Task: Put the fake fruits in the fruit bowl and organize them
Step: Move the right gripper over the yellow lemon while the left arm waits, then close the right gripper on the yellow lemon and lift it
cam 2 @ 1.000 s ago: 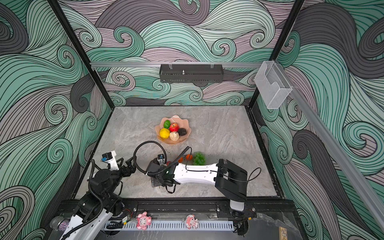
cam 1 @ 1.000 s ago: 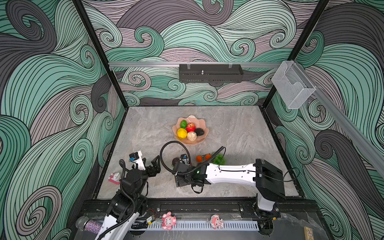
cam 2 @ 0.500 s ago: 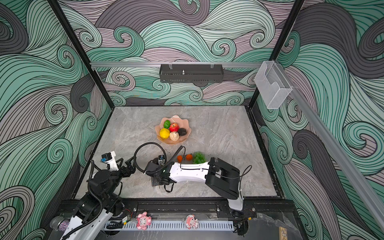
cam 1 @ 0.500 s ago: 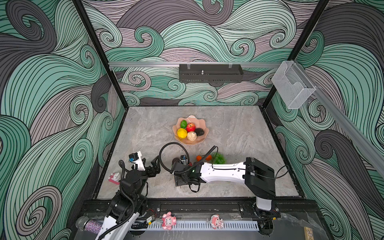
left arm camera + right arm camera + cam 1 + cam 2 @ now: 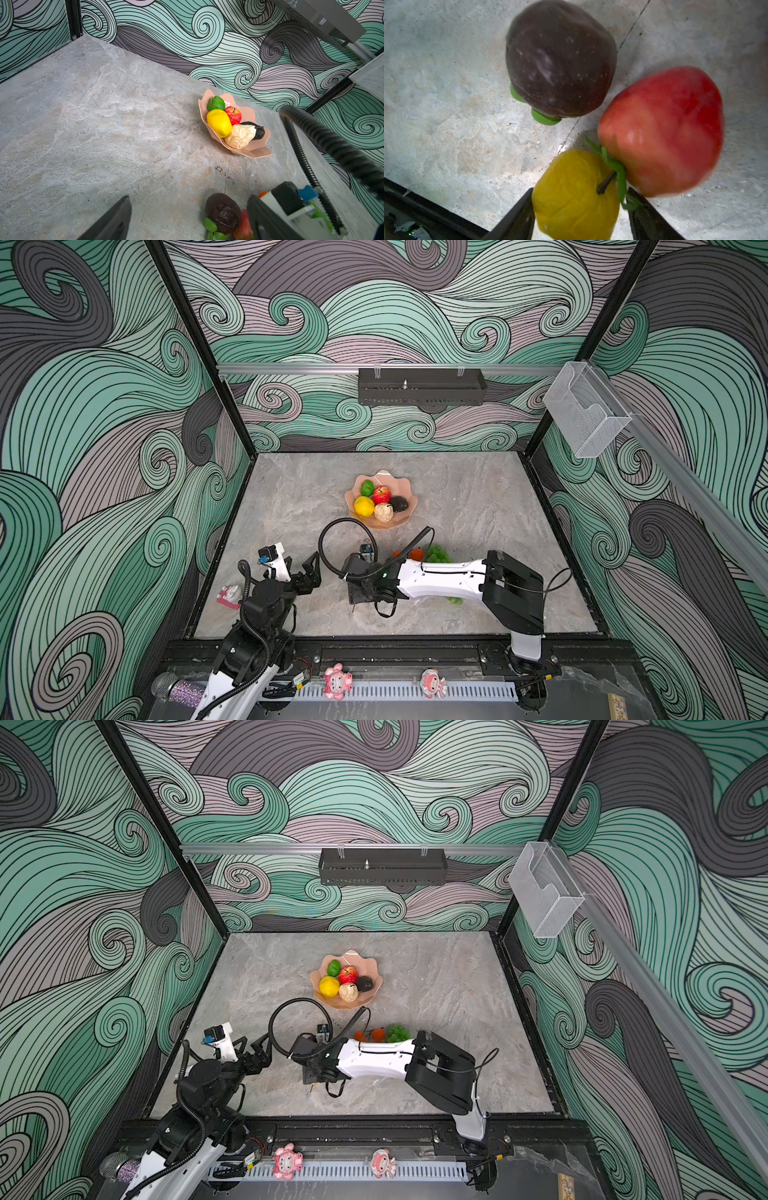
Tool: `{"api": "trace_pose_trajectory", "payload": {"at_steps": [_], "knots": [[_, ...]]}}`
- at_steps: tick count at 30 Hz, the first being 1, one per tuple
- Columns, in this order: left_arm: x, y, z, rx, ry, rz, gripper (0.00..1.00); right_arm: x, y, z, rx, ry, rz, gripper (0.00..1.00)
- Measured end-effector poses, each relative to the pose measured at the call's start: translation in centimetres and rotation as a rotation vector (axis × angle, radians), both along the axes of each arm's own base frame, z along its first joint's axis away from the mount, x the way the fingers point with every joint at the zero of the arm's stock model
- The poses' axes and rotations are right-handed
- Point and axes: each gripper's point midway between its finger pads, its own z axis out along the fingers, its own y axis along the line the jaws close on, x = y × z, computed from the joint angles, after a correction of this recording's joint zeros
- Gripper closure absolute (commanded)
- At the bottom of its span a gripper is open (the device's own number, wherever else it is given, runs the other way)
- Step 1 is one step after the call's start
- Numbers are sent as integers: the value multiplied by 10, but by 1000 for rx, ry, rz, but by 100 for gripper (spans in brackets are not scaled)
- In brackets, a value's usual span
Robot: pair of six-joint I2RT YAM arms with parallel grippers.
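Observation:
The peach-pink fruit bowl [image 5: 395,524] [image 5: 345,1004] [image 5: 255,152] holds a lime, a red apple, a lemon, a dark fruit and a pale one. My right gripper [image 5: 579,190] [image 5: 359,593] points down at the floor with a yellow pear [image 5: 571,197] between its fingers. One finger touches the pear, and a thin gap shows at the other. A dark mangosteen [image 5: 560,60] [image 5: 223,212] and a red peach [image 5: 662,128] lie just beyond it. Oranges [image 5: 417,553] and green grapes [image 5: 436,553] lie behind the right arm. My left gripper [image 5: 187,209] [image 5: 303,576] hangs open and empty to the left.
A pink figurine [image 5: 230,595] lies at the floor's left edge, and two more [image 5: 337,681] stand on the front rail. A clear box [image 5: 586,414] hangs on the right wall, and a black shelf [image 5: 419,386] on the back wall. The right arm's cable loops toward the bowl.
The right arm's elbow has shifted a little sideways while its wrist stayed low over the fruit cluster. The left arm has not moved.

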Motion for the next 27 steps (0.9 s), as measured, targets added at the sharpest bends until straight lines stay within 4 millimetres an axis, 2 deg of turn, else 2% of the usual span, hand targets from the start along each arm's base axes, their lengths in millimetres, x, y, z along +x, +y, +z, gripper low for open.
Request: {"api": "trace_pose_trajectory", "payload": {"at_steps": [6,22,27], "knots": [[0,0,0,0,1,0,11,1,3,1,14,0,1,39],[1,0,-1,2,4,0,11,0,3,0,33,-9,4,46],[2,-1,-3,6,13,-1,11,-6,-8,1,24,-8,10,46]]}}
